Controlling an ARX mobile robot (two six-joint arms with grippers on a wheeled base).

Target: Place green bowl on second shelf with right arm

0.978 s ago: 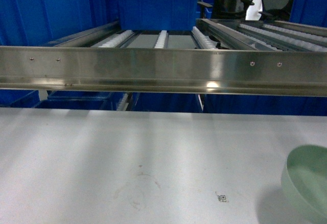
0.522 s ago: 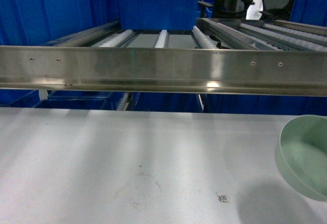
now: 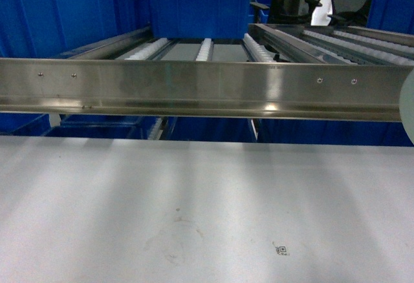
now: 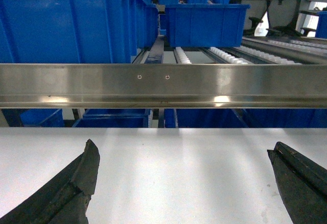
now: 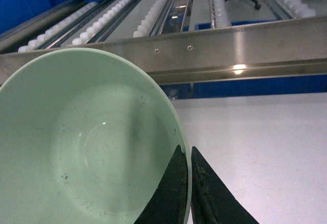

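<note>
I have the white bench filling the lower half of my head view, bare apart from a small printed code mark. Behind it runs the second shelf, its shiny steel front rail crossing the whole view, with white roller tracks leading back to a big blue crate.

My right wrist view shows the green bowl up in the air, tilted with its inside facing the camera, its rim level with the shelf's front rail. In the head view only a pale sliver of it shows at the right edge.

The right tool pinches the bowl's rim between its dark fingers.

The left tool hangs spread wide over the bench, holding nothing.
</note>
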